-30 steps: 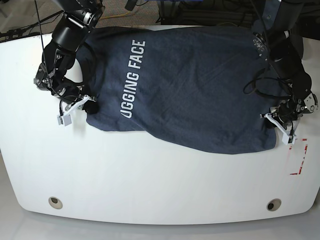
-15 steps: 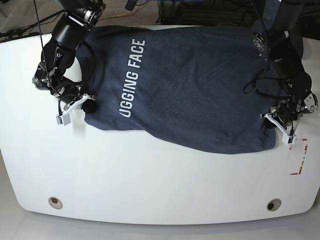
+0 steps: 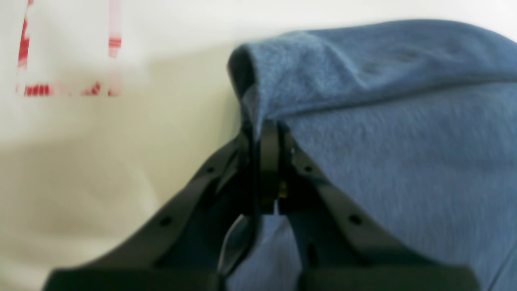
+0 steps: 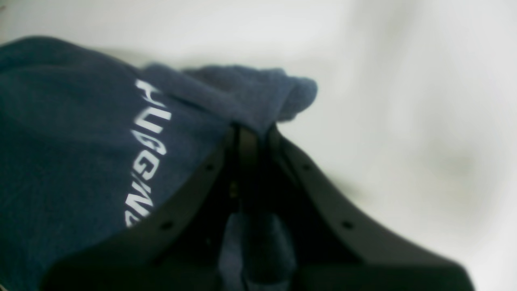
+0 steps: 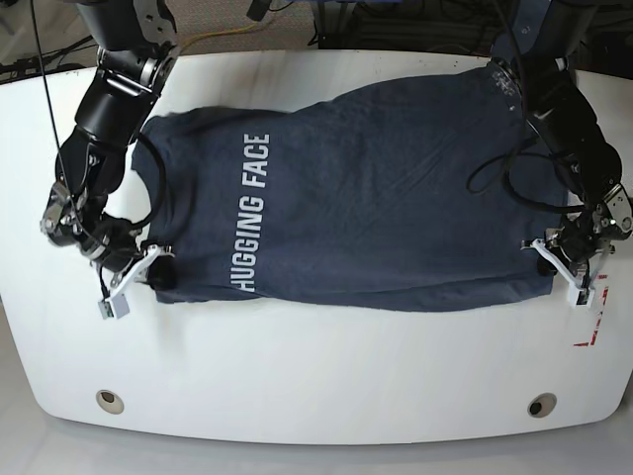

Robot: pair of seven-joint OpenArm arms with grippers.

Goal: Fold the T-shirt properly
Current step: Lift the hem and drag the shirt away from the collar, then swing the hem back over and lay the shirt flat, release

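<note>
The dark navy T-shirt with white "HUGGING FACE" lettering lies spread across the white table. My right gripper, on the left of the base view, is shut on the shirt's front left corner; the right wrist view shows its jaws pinching a bunched fold beside the lettering. My left gripper, on the right of the base view, is shut on the shirt's front right corner; the left wrist view shows the cloth clamped between its fingertips.
Red tape marks lie on the table just right of the left gripper, and show in the left wrist view. Two round holes sit near the table's front edge. Cables hang behind the table.
Both grippers have drawn the shirt toward the table's front. The right gripper moved farther forward; the full "HUGGING" now shows and the front edge lies straighter.
</note>
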